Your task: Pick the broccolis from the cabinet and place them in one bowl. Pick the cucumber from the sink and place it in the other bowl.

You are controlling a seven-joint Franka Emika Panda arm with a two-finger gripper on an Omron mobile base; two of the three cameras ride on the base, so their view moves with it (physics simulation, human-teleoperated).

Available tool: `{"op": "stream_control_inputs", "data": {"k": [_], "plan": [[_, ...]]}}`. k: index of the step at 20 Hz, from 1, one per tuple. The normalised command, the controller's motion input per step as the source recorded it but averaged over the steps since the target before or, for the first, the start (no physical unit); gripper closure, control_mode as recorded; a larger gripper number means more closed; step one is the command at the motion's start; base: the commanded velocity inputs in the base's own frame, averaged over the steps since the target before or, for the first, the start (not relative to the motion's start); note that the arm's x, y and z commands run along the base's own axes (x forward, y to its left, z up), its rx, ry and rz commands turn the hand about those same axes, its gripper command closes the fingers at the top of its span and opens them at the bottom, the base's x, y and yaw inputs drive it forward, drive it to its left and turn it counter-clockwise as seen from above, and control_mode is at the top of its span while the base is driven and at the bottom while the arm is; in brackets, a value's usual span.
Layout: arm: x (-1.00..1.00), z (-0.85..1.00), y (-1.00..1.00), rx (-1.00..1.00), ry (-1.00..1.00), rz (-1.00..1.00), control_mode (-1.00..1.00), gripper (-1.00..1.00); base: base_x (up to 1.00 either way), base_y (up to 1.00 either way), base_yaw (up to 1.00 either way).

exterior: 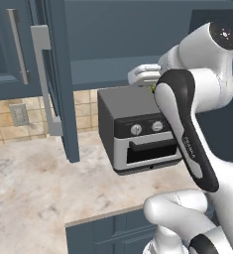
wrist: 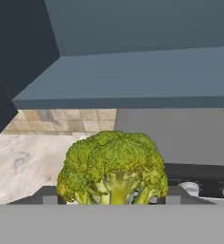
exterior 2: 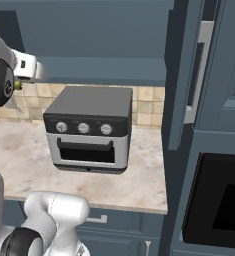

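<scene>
One broccoli (wrist: 112, 167), a bumpy yellow-green floret with a pale stalk, sits between my gripper's (wrist: 111, 198) two dark fingertips (wrist: 49, 195), which are shut on it. It hangs in the air just in front of the open cabinet's (wrist: 132, 71) bare shelf, above the toaster oven. From the left base a sliver of this broccoli (exterior: 152, 89) peeks out beside my forearm, and from the right base the broccoli (exterior 2: 18, 85) shows under the hand. The cabinet (exterior: 118, 44) stands open with its door (exterior: 58, 74) swung out. The bowls, the sink and the cucumber are out of view.
A dark grey toaster oven (exterior: 138, 129) with knobs stands on the marble counter (exterior: 33, 178) right below my hand. The cabinet's other open door (exterior 2: 181, 75) juts out on the right, beside a tall unit with a built-in oven (exterior 2: 219, 205).
</scene>
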Motion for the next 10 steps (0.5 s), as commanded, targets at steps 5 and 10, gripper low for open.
{"op": "stream_control_inputs", "data": {"k": [5, 10], "plan": [[-0.84, -0.46, -0.29, 0.0, 0.0, 0.0, -1.0, 1.0, 0.0, 0.0, 0.0], [-0.72, -0.11, -0.14, 0.0, 0.04, 0.0, -1.0, 1.0, 0.0, 0.0, 0.0]]}}
